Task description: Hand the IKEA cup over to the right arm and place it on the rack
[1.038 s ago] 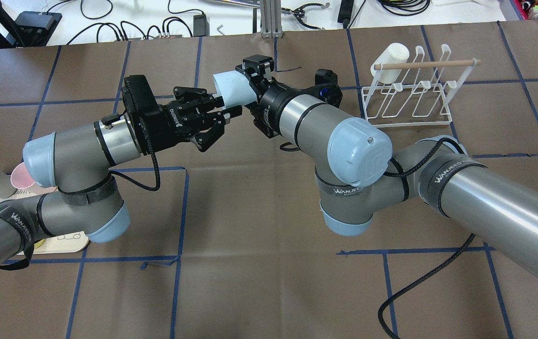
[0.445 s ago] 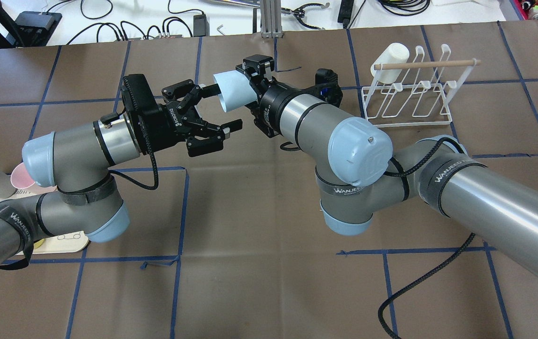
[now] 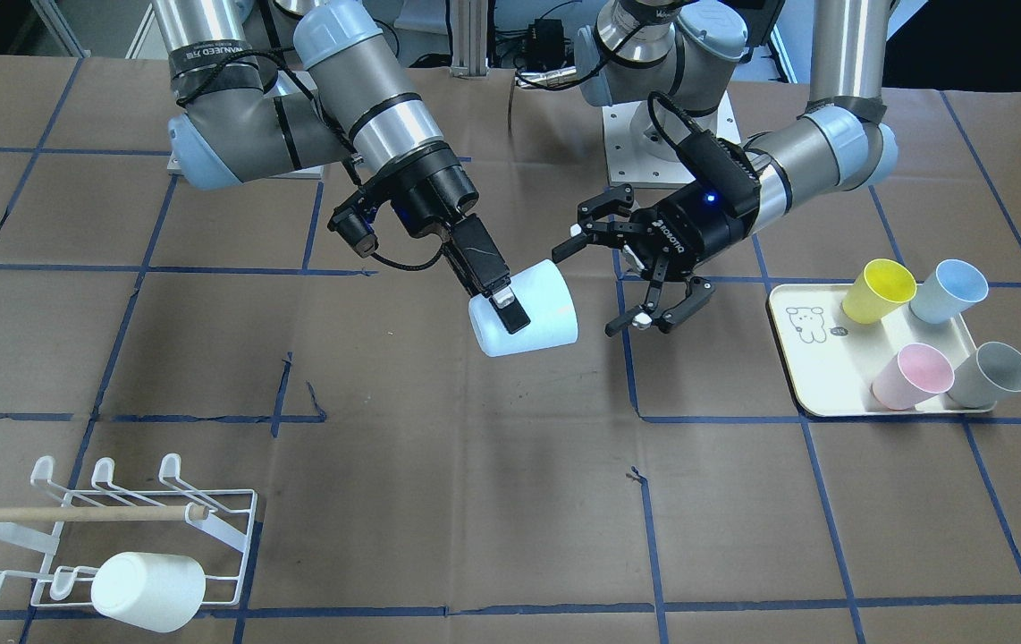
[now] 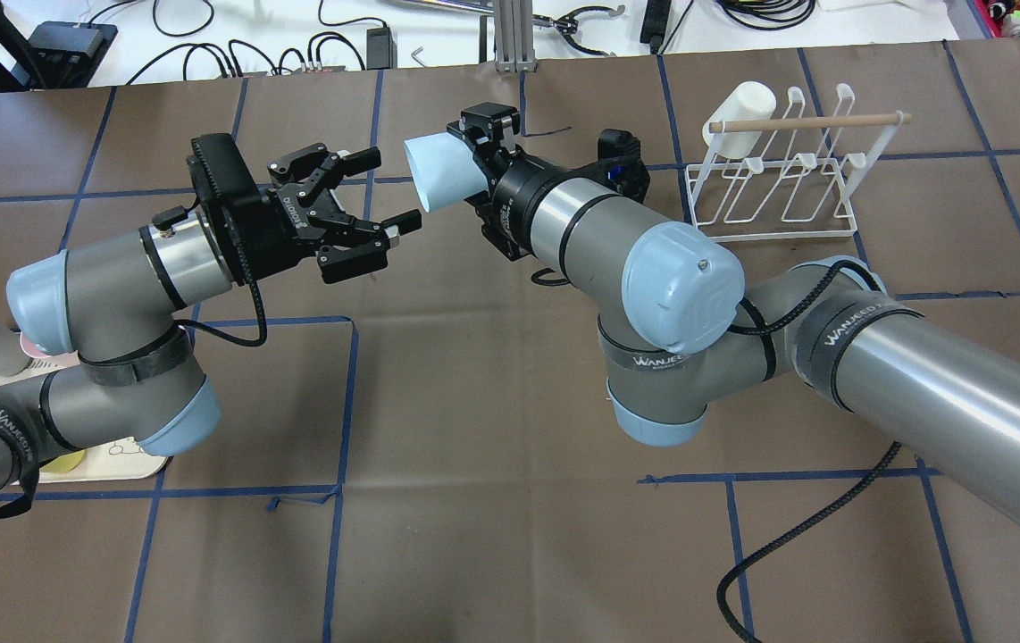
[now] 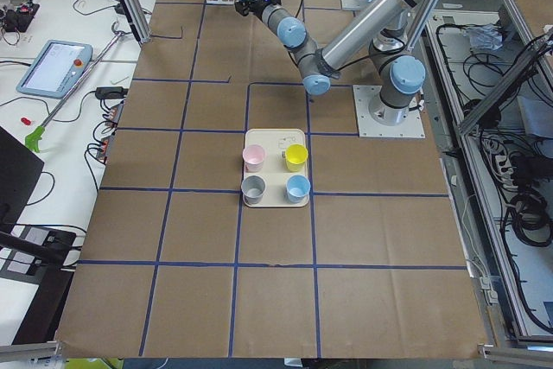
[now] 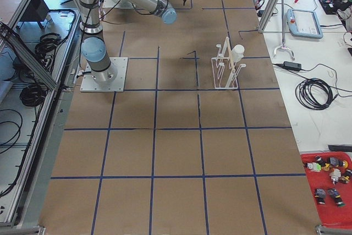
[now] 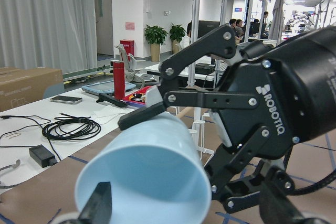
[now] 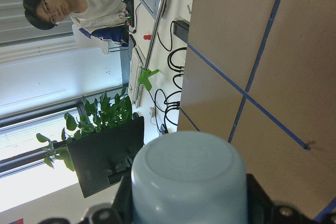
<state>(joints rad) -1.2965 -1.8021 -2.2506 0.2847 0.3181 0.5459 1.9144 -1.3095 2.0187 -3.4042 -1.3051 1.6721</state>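
A light blue cup [image 3: 546, 304] lies sideways in the air over the table's middle, held at its base end by my right gripper [image 3: 510, 315], which is shut on it. In the overhead view the cup [image 4: 434, 171] has its mouth turned toward my left gripper [image 4: 380, 192]. The left gripper [image 3: 604, 282], marked ROBOTIQ, is open and empty, a short gap from the cup's rim. The left wrist view shows the cup's mouth [image 7: 147, 182]; the right wrist view shows its base [image 8: 188, 174]. The white wire rack [image 4: 773, 192] with a wooden dowel stands at the far right.
A white cup [image 4: 742, 107] hangs on the rack's far left prong. A cream tray [image 3: 810, 358] on my left side holds yellow [image 3: 877, 291], blue [image 3: 949, 291], pink [image 3: 913, 374] and grey [image 3: 993, 374] cups. Cables lie beyond the table's far edge.
My left gripper let go of the cup's rim, opened, and drew back to the left. The right gripper kept hold of the cup and stayed in place.
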